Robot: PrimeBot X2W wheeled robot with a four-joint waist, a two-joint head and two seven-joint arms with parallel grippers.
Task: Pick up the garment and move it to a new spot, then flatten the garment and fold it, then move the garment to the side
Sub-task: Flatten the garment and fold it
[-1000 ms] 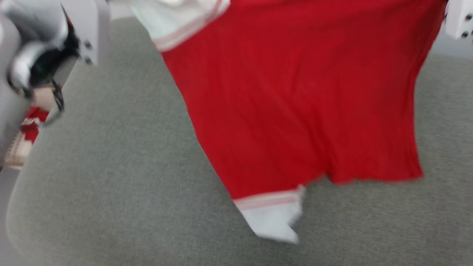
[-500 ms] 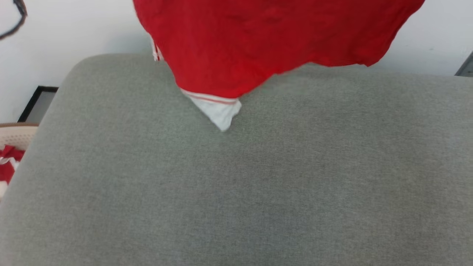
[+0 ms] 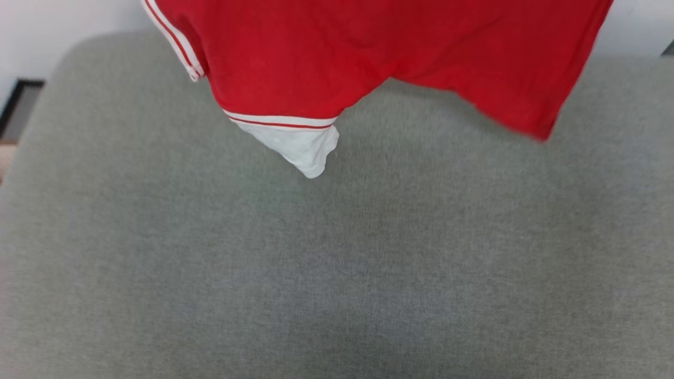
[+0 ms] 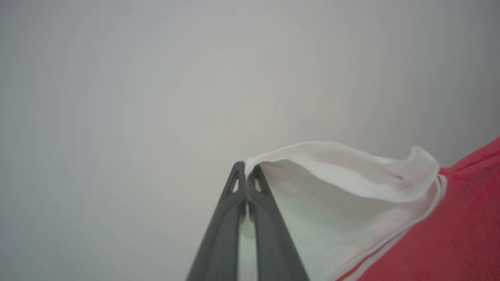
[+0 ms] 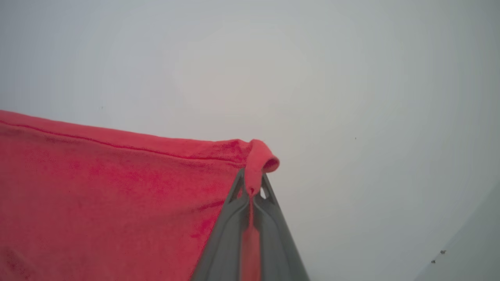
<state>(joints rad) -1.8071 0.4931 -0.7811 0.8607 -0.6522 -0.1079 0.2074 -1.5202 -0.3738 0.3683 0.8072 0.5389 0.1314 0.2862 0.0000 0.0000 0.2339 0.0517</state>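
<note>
The garment (image 3: 379,58), a red jersey with white sleeves (image 3: 300,147) and red-and-white striped trim, hangs stretched in the air above the far part of a grey cushion (image 3: 337,252). Its upper part runs off the top of the head view and its print is hidden. In the left wrist view my left gripper (image 4: 245,168) is shut on the edge of one of the garment's white sleeves (image 4: 336,187). In the right wrist view my right gripper (image 5: 252,183) is shut on a corner of the garment's red cloth (image 5: 109,187), which curls over the fingertips.
The grey cushion fills most of the head view, with rounded far corners. Behind it stands a pale wall (image 3: 63,21). A dark-framed panel (image 3: 16,108) lies at the far left beside the cushion.
The head camera has shifted. The garment, blurred and hanging low over the cushion a second ago, now hangs higher and steadier, with only its lower part and parts of both sleeves in view.
</note>
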